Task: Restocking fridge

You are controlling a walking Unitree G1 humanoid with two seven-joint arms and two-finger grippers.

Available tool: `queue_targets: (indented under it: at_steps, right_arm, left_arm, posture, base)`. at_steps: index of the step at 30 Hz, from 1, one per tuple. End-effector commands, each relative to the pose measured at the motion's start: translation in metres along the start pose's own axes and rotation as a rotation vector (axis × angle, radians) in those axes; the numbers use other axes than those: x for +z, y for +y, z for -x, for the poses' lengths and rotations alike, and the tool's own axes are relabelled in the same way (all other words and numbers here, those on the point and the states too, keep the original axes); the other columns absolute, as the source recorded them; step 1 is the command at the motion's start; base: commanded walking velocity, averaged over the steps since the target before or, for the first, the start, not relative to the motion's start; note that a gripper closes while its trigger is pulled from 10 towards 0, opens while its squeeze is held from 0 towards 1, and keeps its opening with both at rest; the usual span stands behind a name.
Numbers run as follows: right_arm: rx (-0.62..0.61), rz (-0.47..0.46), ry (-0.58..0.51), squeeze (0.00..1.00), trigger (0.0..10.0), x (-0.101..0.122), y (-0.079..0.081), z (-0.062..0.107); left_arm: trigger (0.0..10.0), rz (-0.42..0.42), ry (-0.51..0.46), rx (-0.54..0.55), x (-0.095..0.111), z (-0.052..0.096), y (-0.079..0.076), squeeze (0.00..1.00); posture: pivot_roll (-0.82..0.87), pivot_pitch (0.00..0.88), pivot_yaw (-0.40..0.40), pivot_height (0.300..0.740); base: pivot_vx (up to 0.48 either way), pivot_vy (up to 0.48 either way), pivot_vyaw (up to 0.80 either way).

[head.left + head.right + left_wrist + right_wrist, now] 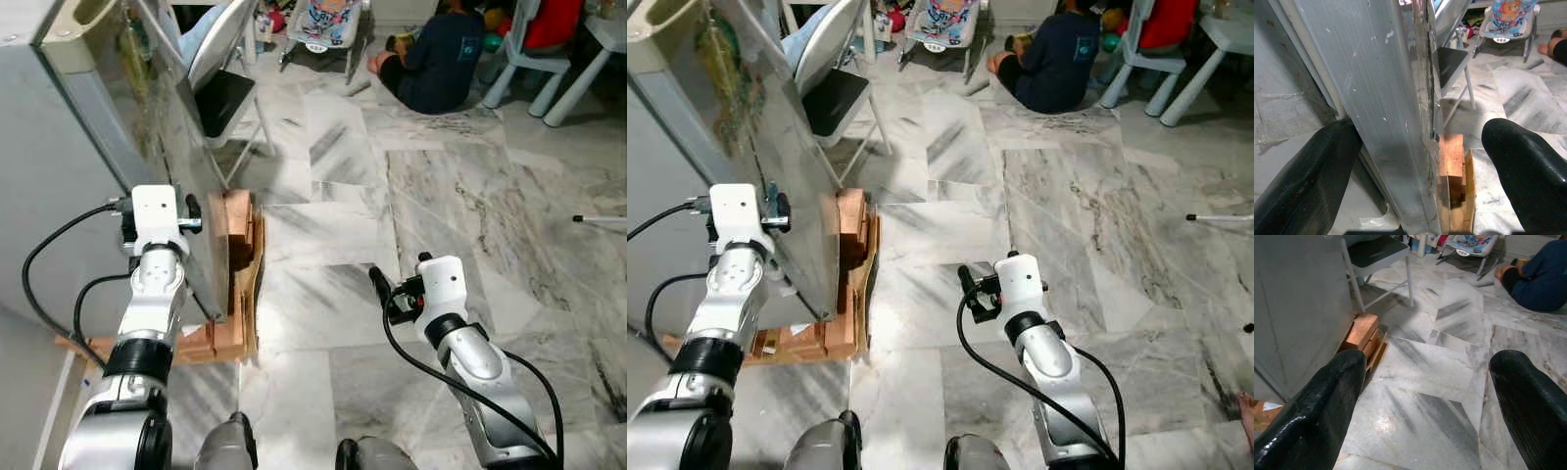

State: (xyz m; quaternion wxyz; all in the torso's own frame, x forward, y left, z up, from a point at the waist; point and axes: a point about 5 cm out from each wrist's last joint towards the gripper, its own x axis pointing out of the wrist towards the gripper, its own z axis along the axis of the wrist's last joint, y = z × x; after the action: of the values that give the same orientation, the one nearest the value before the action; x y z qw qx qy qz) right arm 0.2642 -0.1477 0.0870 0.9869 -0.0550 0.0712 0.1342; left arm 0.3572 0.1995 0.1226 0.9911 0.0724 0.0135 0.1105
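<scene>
Room: grey-veined white marble floor all round, and the tall grey fridge rises at the robot's left.
Left end effector: up at the fridge, fingers spread apart, straddling the edge of the closed silver fridge door, one finger each side.
Right end effector: hanging low over bare marble, black fingers wide apart, nothing between them.
Fridge base: standing on a low stack of reddish-brown wooden blocks, right beside the door's lower edge.
Nearby: grey folding metal chair just beyond the door.
Background: a person in a dark blue top sitting on the floor, a colourful baby bouncer seat next to them.
</scene>
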Motion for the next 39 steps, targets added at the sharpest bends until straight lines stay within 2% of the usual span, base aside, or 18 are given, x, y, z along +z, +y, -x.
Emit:
queue_targets:
  at_steps: [1,3,4,5,6,7,9,10,11,12,13,17,19,24,29,33,37,39]
  right_arm:
    - [0.013,-0.004,0.004,0.00,10.0,0.001,0.002,0.002]
    - [0.019,-0.004,0.009,0.00,10.0,0.000,0.003,0.002]
    - [0.031,0.007,0.029,0.00,10.0,-0.003,0.004,0.003]
    - [0.051,0.043,0.100,0.00,10.0,-0.014,0.006,0.004]
    - [0.051,0.043,0.100,0.00,10.0,-0.014,0.006,0.004]
    - [0.052,0.067,0.173,0.00,10.0,-0.027,0.005,0.005]
    - [0.064,0.067,0.207,0.00,10.0,-0.033,0.007,0.005]
    - [0.098,0.071,0.236,0.00,10.0,-0.037,0.012,0.005]
    - [0.098,0.071,0.236,0.00,10.0,-0.037,0.012,0.005]
    - [0.124,0.078,0.249,0.00,10.0,-0.038,0.015,0.005]
    - [0.131,0.082,0.251,0.00,10.0,-0.038,0.017,0.004]
    - [0.155,0.082,0.287,0.00,10.0,-0.043,0.019,0.004]
    - [0.159,0.081,0.294,0.00,10.0,-0.044,0.019,0.003]
    - [0.144,0.038,0.304,0.00,10.0,-0.044,0.017,0.001]
    - [0.134,0.023,0.282,0.00,10.0,-0.040,0.017,-0.001]
    - [0.127,0.041,0.312,0.00,10.0,-0.041,0.017,-0.001]
    - [0.138,0.016,0.329,0.00,10.0,-0.041,0.019,0.002]
    - [0.134,-0.008,0.336,0.00,10.0,-0.040,0.018,0.001]
  left_arm:
    - [10.0,-0.013,-0.055,-0.047,0.016,-0.006,-0.009,0.00]
    - [10.0,-0.017,-0.077,-0.083,0.023,-0.008,-0.016,0.00]
    - [10.0,-0.048,-0.134,-0.146,0.035,-0.008,-0.030,0.00]
    - [10.0,-0.060,-0.252,-0.353,0.061,0.006,-0.078,0.00]
    - [10.0,-0.060,-0.252,-0.353,0.061,0.006,-0.078,0.00]
    - [10.0,-0.006,-0.321,-0.574,0.079,0.035,-0.130,0.00]
    - [10.0,0.047,-0.337,-0.738,0.085,0.061,-0.162,0.00]
    - [10.0,0.085,-0.346,-0.889,0.090,0.092,-0.193,0.00]
    - [10.0,0.085,-0.346,-0.889,0.090,0.092,-0.193,0.00]
    - [10.0,0.154,-0.337,-0.978,0.094,0.110,-0.208,0.00]
    - [10.0,0.188,-0.324,-0.994,0.094,0.112,-0.211,0.00]
    - [10.0,0.159,-0.315,-0.927,0.089,0.097,-0.203,0.00]
    - [10.0,0.183,-0.295,-0.790,0.085,0.071,-0.178,0.00]
    - [10.0,0.166,-0.264,-0.621,0.077,0.056,-0.134,0.00]
    - [10.0,0.130,-0.228,-0.501,0.049,0.064,-0.100,0.00]
    - [10.0,0.110,-0.199,-0.493,0.035,0.071,-0.092,0.00]
    - [10.0,0.022,-0.162,-0.449,0.015,0.094,-0.069,0.00]
    - [10.0,0.035,-0.131,-0.407,0.009,0.101,-0.056,0.00]
  posture:
    - [-0.09,0.176,-0.047,0.740]
    - [-0.08,0.173,-0.045,0.740]
    - [-0.08,0.173,-0.045,0.740]
    - [-0.08,0.170,-0.043,0.740]
    - [-0.08,0.170,-0.043,0.740]
    - [-0.07,0.164,-0.040,0.740]
    - [-0.06,0.162,-0.040,0.740]
    - [-0.06,0.159,-0.039,0.740]
    - [-0.06,0.159,-0.039,0.740]
    - [-0.06,0.159,-0.039,0.740]
    - [-0.06,0.155,-0.038,0.740]
    - [-0.06,0.151,-0.034,0.740]
    - [-0.05,0.154,-0.030,0.740]
    - [-0.05,0.149,-0.025,0.740]
    - [-0.04,0.153,-0.019,0.740]
    - [-0.03,0.153,-0.016,0.740]
    - [0.00,0.156,-0.011,0.740]
    - [0.01,0.159,-0.009,0.740]
  base:
    - [0.000,0.000,0.00]
    - [0.000,0.000,0.00]
    - [0.000,0.000,0.00]
    - [0.000,0.000,0.00]
    - [0.000,0.000,0.00]
    - [0.000,0.000,0.00]
    - [0.000,0.000,0.00]
    - [0.000,0.000,0.00]
    - [0.000,0.000,0.00]
    - [0.000,0.000,0.00]
    - [0.000,0.000,0.00]
    - [0.000,0.000,0.00]
    - [0.000,0.000,0.00]
    - [0.000,0.000,0.00]
    - [0.000,0.000,0.00]
    - [0.000,0.000,0.00]
    - [0.000,0.000,0.00]
    - [0.000,0.000,0.00]
